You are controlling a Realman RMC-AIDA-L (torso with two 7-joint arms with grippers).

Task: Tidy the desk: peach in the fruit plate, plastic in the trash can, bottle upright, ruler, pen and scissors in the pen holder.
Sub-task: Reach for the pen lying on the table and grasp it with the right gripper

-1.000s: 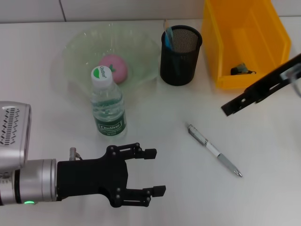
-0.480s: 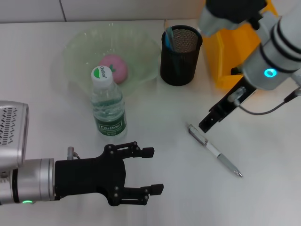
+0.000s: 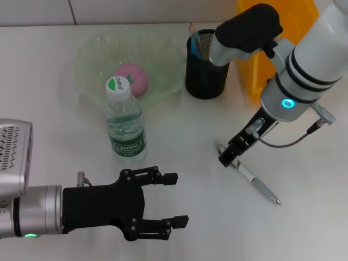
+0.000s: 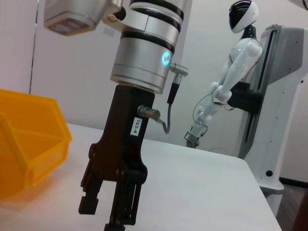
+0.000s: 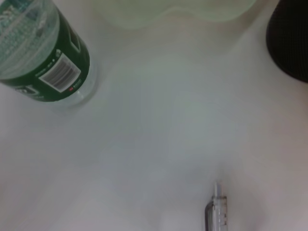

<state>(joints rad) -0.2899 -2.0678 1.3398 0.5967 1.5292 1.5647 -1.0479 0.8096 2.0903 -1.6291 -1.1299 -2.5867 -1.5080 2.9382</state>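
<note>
A silver pen (image 3: 255, 183) (image 5: 215, 214) lies on the white desk right of centre. My right gripper (image 3: 228, 157) (image 4: 107, 211) hangs just above the pen's upper end, jaws apart, holding nothing. The bottle (image 3: 125, 122) (image 5: 38, 53) stands upright, with a white cap and a green label. A pink peach (image 3: 132, 79) rests in the clear fruit plate (image 3: 92, 51). The black mesh pen holder (image 3: 208, 68) has a blue item (image 3: 194, 43) inside. Behind my right arm is the yellow trash can (image 3: 255, 81) (image 4: 29, 144). My left gripper (image 3: 178, 199) is open at the front, holding nothing.
The bottle stands directly in front of the plate, between it and my left gripper. The pen holder's edge (image 5: 293, 43) and the plate's rim (image 5: 183, 9) show in the right wrist view. A white humanoid robot (image 4: 231, 77) stands beyond the desk.
My right arm has swung in from the right edge and come down over the pen's upper end. The left gripper has barely shifted.
</note>
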